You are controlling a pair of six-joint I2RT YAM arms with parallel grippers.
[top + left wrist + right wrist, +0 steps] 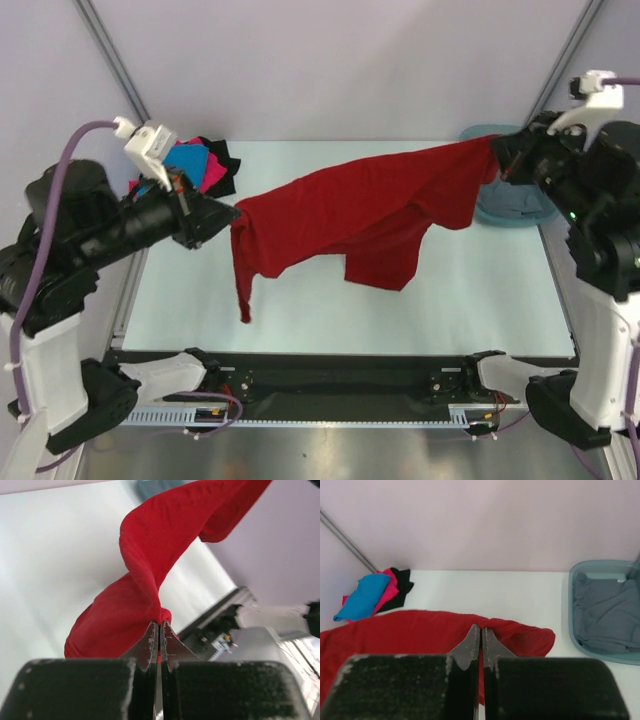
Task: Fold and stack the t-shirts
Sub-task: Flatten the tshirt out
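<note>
Left claw clenched on one end of dark red t-shirt; right claw clenched on the other. Shirt strung above desk, left edge to far-right corner, twisted, sagging. Risk: thin pinch slips under tension; twist would lay it down creased.

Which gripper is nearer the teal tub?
Right. The right gripper holds the dark red shirt right beside the teal tub; the left gripper grips it far across the table.

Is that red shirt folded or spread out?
Unfolded: the dark red shirt hangs stretched between the left gripper and the right gripper, sleeve and hem drooping toward the table.
</note>
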